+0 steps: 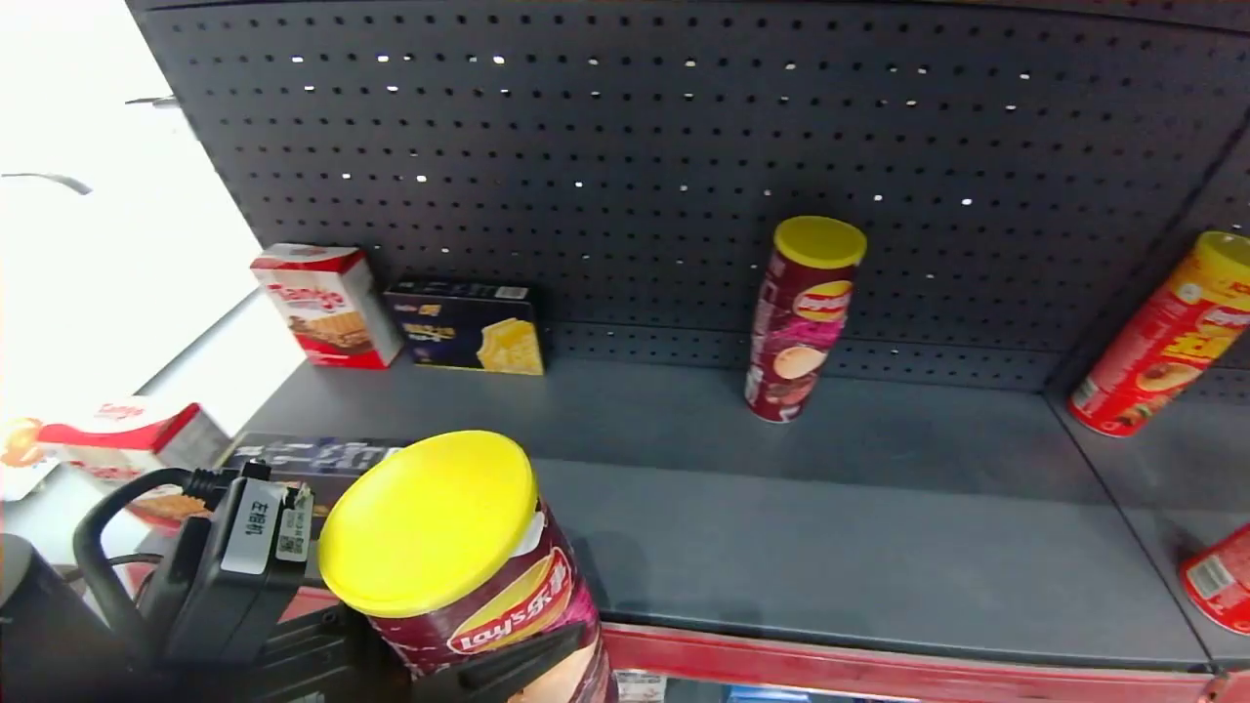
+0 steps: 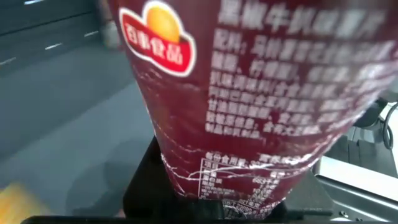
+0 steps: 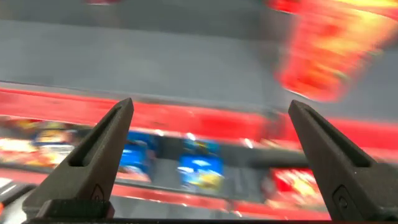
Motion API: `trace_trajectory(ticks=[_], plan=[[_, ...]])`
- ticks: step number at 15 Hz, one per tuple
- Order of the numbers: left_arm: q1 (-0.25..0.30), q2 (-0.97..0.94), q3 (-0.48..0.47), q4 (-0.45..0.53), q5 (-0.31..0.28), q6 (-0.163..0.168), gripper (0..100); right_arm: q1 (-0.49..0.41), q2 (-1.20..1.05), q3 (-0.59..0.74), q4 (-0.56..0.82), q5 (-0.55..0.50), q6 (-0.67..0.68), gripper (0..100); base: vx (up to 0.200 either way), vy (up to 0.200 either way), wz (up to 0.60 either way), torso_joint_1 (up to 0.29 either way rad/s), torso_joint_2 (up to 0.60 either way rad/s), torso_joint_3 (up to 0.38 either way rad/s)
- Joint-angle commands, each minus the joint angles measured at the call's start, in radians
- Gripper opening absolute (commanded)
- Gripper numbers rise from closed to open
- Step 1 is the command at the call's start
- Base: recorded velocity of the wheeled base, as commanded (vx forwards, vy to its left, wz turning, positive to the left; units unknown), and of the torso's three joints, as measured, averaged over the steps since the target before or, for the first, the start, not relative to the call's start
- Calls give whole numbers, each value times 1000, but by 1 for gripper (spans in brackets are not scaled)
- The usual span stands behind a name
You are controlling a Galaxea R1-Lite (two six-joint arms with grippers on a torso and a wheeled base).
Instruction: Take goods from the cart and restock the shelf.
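The can (image 1: 459, 547) is held upright at the red front lip of the shelf (image 1: 830, 527), clamped around the middle of its body by the left gripper (image 1: 469, 669), and is not yet set down. The right gripper (image 3: 211, 104) is seen with fingers spread wide, holding nothing. It is judged that the can should be carried over the lip, kept upright, and lowered onto bare deck before release. A matching can (image 1: 803, 322) stands farther back; placement beside it is advised. Boxes (image 1: 327, 305) at the rear left should be left undisturbed.
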Motion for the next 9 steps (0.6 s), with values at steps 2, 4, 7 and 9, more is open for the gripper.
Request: trace_trajectory(ticks=[2, 4, 7, 9], plan=[[4, 2, 1, 1, 0, -1, 0, 0, 0, 0, -1, 0, 0, 100, 0, 0, -300, 4, -1, -1], [12, 2, 1, 1, 0, -1, 0, 0, 0, 0, -1, 0, 0, 100, 0, 0, 0, 0, 0, 0], [13, 2, 1, 1, 1, -1, 0, 0, 0, 0, -1, 0, 0, 100, 0, 0, 0, 0, 0, 0], [15, 2, 1, 1, 1, -3, 0, 0, 0, 0, -1, 0, 0, 100, 0, 0, 0, 0, 0, 0]])
